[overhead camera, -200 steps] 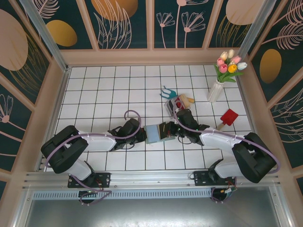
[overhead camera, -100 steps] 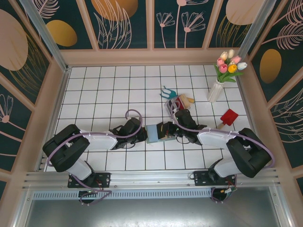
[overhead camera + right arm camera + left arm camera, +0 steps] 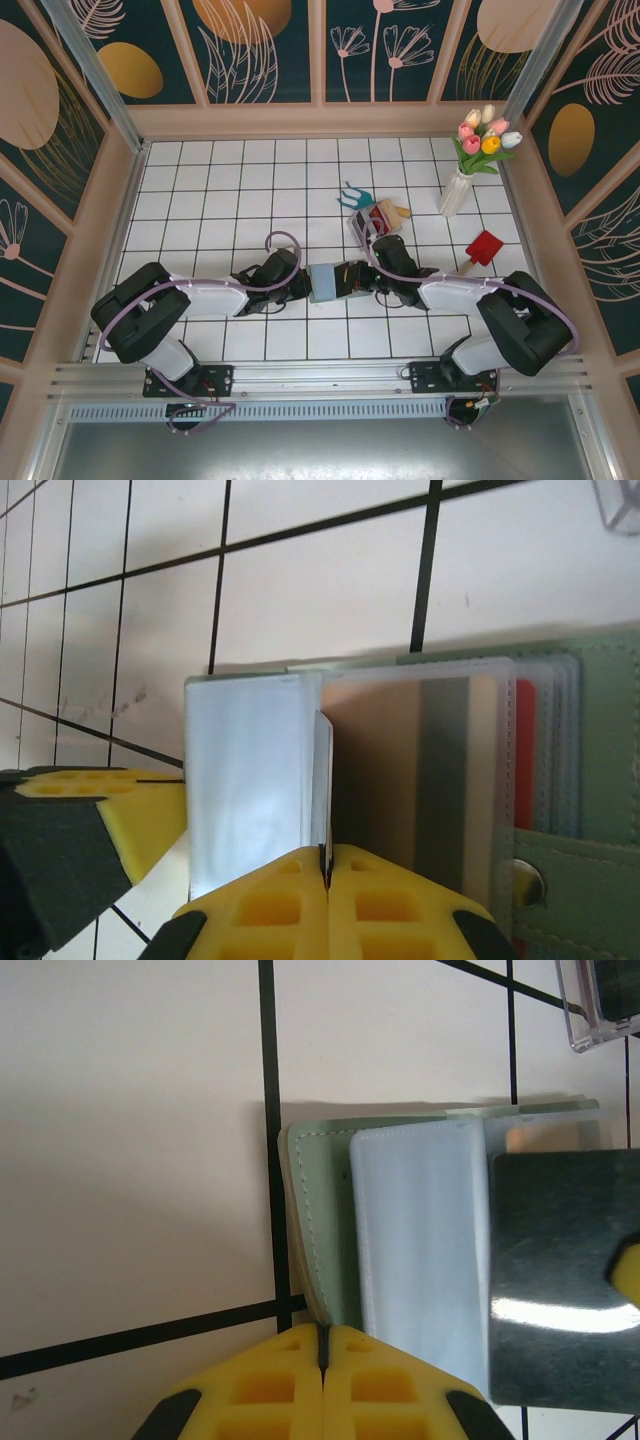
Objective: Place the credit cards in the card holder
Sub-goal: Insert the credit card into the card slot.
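With the card holder (image 3: 318,1220) clamped at its edge by the left gripper (image 3: 325,1332), the black card (image 3: 555,1260) pinched in the right gripper (image 3: 325,855) has been shifted only slightly, so insertion is judged unfinished.

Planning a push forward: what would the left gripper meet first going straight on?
The card holder: its green stitched edge sits right at the tips of the shut left gripper, probably touching, with a clear sleeve just beyond. Depth is hard to judge.

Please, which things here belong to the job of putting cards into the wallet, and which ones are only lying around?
Job: green wallet, thin card in the right fingers, red card in its sleeve, clear rack of cards.
Lying about: red trowel, vase of tulips, teal fork.
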